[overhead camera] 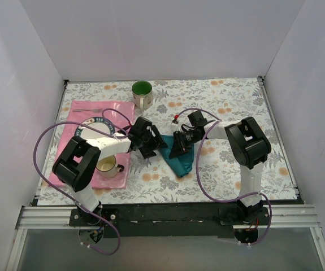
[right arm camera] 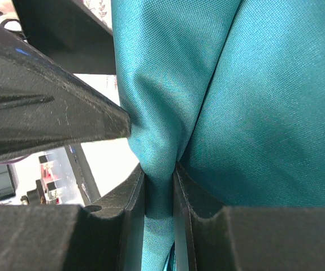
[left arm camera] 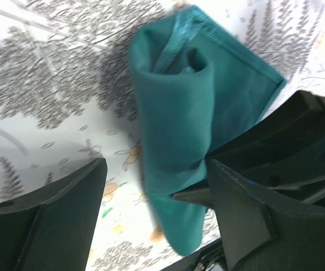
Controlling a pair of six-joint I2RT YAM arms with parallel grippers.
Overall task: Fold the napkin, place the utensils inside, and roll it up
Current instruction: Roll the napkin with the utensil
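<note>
The teal napkin (overhead camera: 180,162) lies bunched in a loose folded roll near the table's middle, between my two grippers. My right gripper (right arm camera: 159,183) is shut on a fold of the napkin (right arm camera: 264,113), the cloth pinched tight between both fingers. In the left wrist view my left gripper (left arm camera: 156,175) stands open astride the napkin (left arm camera: 173,113). The roll rests against its right finger (left arm camera: 247,220), and a gap shows on the left side. From above, the left gripper (overhead camera: 157,144) and the right gripper (overhead camera: 179,148) nearly meet over the cloth. No utensils show at the napkin; whether any are inside the roll cannot be told.
A pink placemat (overhead camera: 117,110) at the left holds a plate (overhead camera: 89,127), a cream mug (overhead camera: 108,166) and a thin pale item (overhead camera: 90,110) at its far edge. A green-lined mug (overhead camera: 142,94) stands at the back. Floral tablecloth (overhead camera: 235,101) covers the table; white walls enclose it.
</note>
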